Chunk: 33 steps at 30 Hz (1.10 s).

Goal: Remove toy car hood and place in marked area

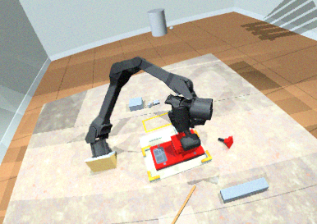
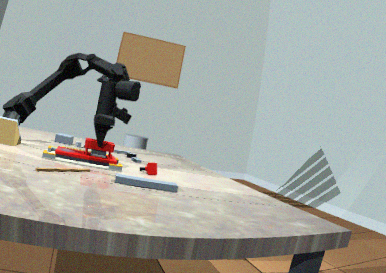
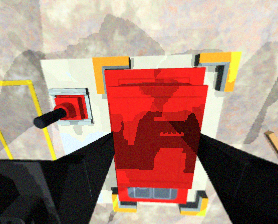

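Table (image 1: 123,199) (image 2: 190,218): all work is laid out on it. Arm (image 1: 107,101) (image 2: 47,83) is bent over the toy car (image 1: 160,159) (image 2: 72,154) (image 3: 155,196), which sits btwn yellow corner stops on a pale board (image 1: 181,169) (image 3: 70,75). Gripper (image 1: 190,143) (image 2: 101,144) (image 3: 154,136) is pointed down, fingers set fairly wide, clamped on the hood's sides. Hood (image 1: 178,145) (image 2: 98,147) (image 3: 157,120) is held above the car; in the exterior view a dark gap w/ grey parts is seen under it, so it's prob. fully off, tho the view is small & contact at one end can't be ruled out. Marked area (image 1: 156,122) (image 3: 37,117), yellow outline beside the board, hasn't been reached. Grip & lift: apparently done. Left: carry over, set down inside outline, open, back off w/o touching.
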Motion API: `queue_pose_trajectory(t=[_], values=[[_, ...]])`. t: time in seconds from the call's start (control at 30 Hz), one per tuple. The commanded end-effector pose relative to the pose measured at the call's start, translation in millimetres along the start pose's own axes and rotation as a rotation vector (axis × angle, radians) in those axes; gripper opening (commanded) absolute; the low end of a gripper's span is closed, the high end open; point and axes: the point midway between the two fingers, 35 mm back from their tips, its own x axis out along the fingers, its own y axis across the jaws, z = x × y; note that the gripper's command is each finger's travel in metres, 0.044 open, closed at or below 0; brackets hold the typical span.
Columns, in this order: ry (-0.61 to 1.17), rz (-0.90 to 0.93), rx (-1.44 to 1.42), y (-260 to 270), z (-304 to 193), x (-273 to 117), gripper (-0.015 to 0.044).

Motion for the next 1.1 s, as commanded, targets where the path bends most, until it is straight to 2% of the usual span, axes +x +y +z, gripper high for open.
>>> queue_pose_trajectory(t=[0.0, 0.67, 0.7, 1.07], values=[[-0.001, -0.003, -0.004, -0.3, 0.3, -4.2, 0.0000], [0.000, -0.005, -0.003, -0.4, 0.1, -49.7, 0.0000], [-0.001, -0.003, -0.001, 0.6, 0.7, -41.0, 0.0000], [0.000, -0.007, 0.000, 36.5, 2.0, -44.9, 0.0000]])
